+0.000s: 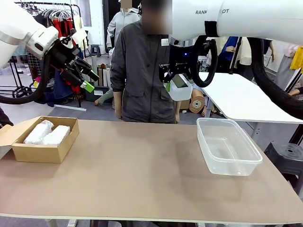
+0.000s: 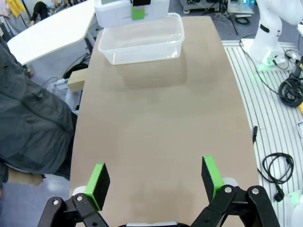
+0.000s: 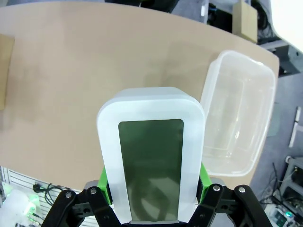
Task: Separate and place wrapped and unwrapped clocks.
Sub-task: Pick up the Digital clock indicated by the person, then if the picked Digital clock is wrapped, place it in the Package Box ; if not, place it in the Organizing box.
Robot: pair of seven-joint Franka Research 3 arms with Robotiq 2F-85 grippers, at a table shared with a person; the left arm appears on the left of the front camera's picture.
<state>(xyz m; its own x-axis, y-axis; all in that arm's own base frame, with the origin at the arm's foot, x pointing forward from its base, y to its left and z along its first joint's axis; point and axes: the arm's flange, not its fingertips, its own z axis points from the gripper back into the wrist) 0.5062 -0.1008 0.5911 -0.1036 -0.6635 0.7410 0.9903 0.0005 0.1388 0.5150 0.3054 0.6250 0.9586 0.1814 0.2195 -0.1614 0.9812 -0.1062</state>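
Front view: right gripper (image 1: 176,81) is holding the bare clock (image 1: 180,87) clamped between its pads, up in the air over the far edge of the table (image 1: 142,175). Clear plastic bin (image 1: 228,145) is sitting below and toward the robot's right of it, so I'm judging the next move as a short shift right plus a descent. Left gripper (image 1: 84,75) is hanging wide open and empty above the cardboard box (image 1: 42,144), where two wrapped clocks (image 1: 47,134) are lying side by side.

Left wrist view: left gripper (image 2: 154,179) pads are spread wide with nothing between; bin and held clock are showing at the far end of the table.

Right wrist view: clock screen is facing the camera, long axis running along the fingers; bin is lying up and right.
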